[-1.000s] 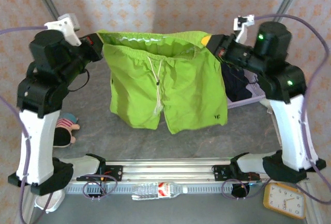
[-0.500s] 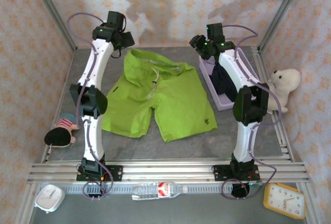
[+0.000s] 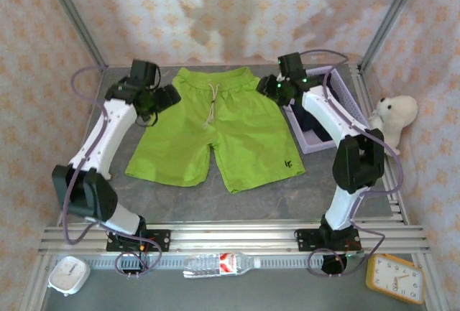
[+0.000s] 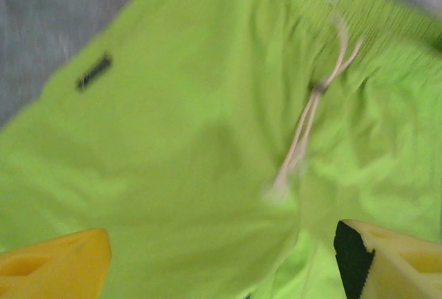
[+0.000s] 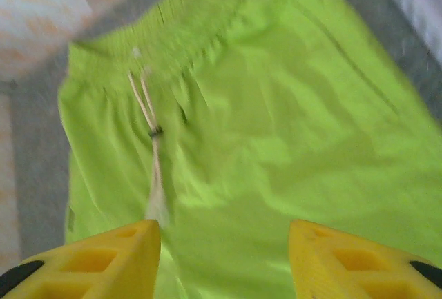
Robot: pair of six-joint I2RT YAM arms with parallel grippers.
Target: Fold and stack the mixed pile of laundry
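Lime-green shorts (image 3: pixel 215 135) are lying spread flat on the desk (image 3: pixel 180 196), centre of the top frame. The waistband is pointing toward the upper edge and both legs toward the lower edge. The pale drawstring (image 3: pixel 212 106) is trailing down from mid-waistband.

Left hand (image 3: pixel 169 97) is sitting at the left edge of the shorts, just below the waistband, in the upper-left part of the frame. In the left wrist view its fingers (image 4: pixel 55 261) are showing in the lower left and lower right corners, spread wide. Only flat green cloth is lying between them, so it is gripping nothing. The fingertips aren't touching the cloth; that view is blurring.

Right hand (image 3: pixel 267 87) is sitting at the right end of the waistband, upper right of centre. In the right wrist view its yellow fingers (image 5: pixel 97 257) are standing wide apart along the bottom edge. The shorts are filling the gap, and nothing is being held here either.

Navy garment (image 3: pixel 313 123) is lying bunched inside the lavender basket (image 3: pixel 338 74) at the right of the desk, partly hidden under the right arm. It is sitting just beside the right leg of the shorts.

A white plush bear (image 3: pixel 394 113) is sitting off the right edge of the desk.
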